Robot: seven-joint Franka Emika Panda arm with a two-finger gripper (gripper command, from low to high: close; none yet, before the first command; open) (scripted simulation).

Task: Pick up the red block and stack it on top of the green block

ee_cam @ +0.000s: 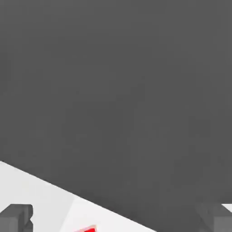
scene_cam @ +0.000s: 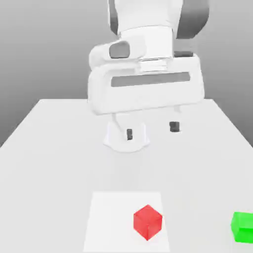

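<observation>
Exterior view: gripper [scene_cam: 151,130] spread and holding nothing, above table [scene_cam: 49,148]; red block [scene_cam: 147,222] apart from green block [scene_cam: 243,227].

One red block [scene_cam: 147,222] and one green block [scene_cam: 243,227], the latter apparently cut by the frame's lower-right edge, are counted.

You see the small bright green cube [scene_cam: 243,227] clipped by the exterior view's right edge; only a sliver of the small bright red cube [ee_cam: 88,229] shows between the fingers [ee_cam: 16,217].
</observation>
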